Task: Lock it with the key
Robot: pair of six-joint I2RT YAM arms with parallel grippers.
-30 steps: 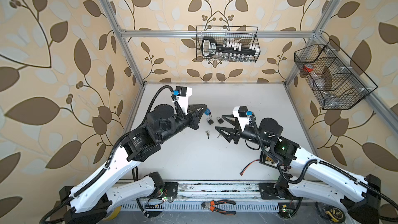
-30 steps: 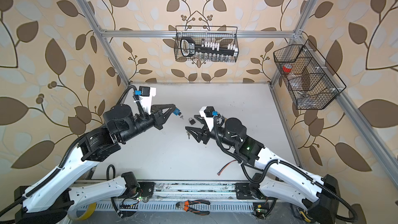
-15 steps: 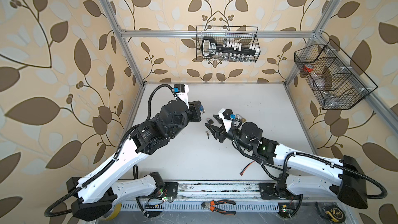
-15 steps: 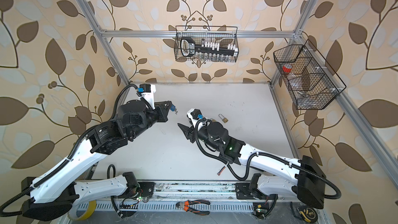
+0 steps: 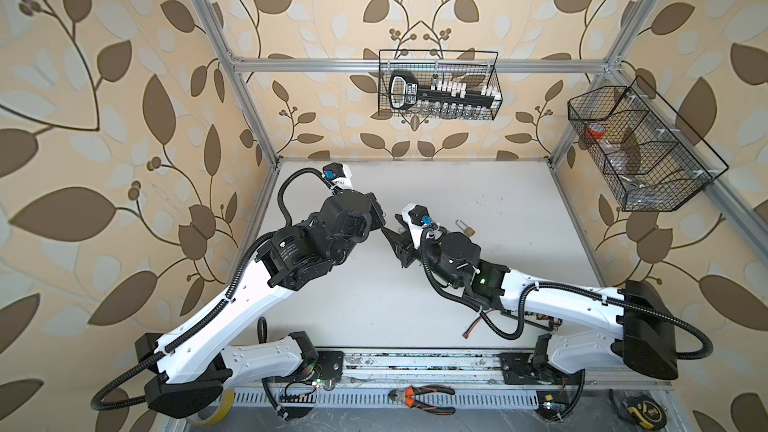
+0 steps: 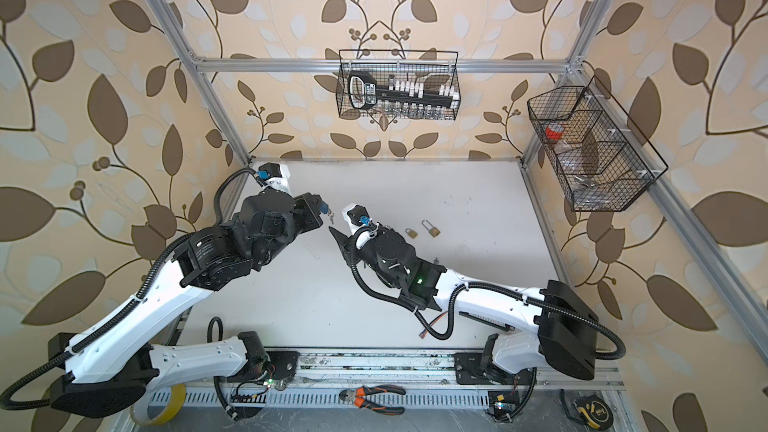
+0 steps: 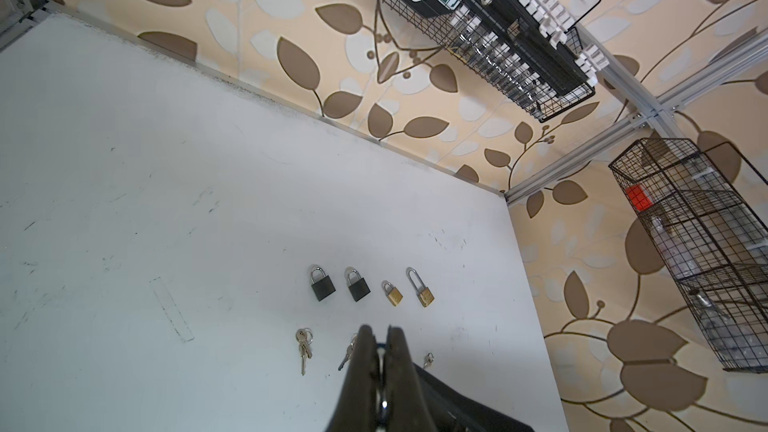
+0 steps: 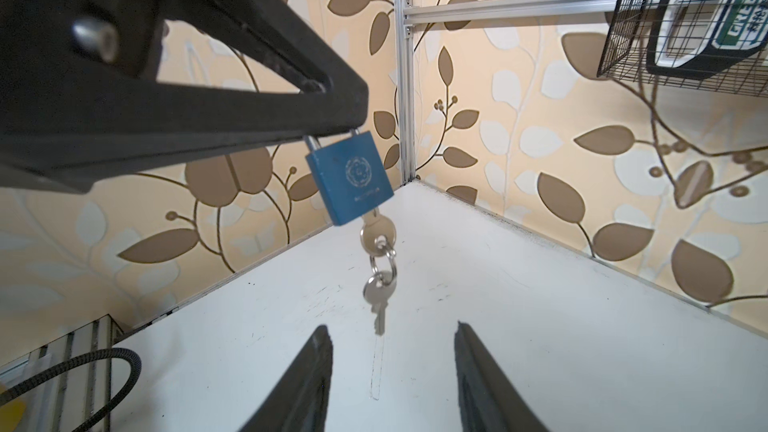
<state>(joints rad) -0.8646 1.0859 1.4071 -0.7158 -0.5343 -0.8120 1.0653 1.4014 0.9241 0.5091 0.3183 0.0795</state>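
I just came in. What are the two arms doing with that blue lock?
The left gripper holds a blue padlock by its shackle. A key sits in its keyhole, with a second key hanging below it. The right gripper is open, its jaws just short of the second key, touching nothing. Four other padlocks lie on the table.

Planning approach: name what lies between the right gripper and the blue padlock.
Only the keys hanging from the blue padlock, seen in the right wrist view.
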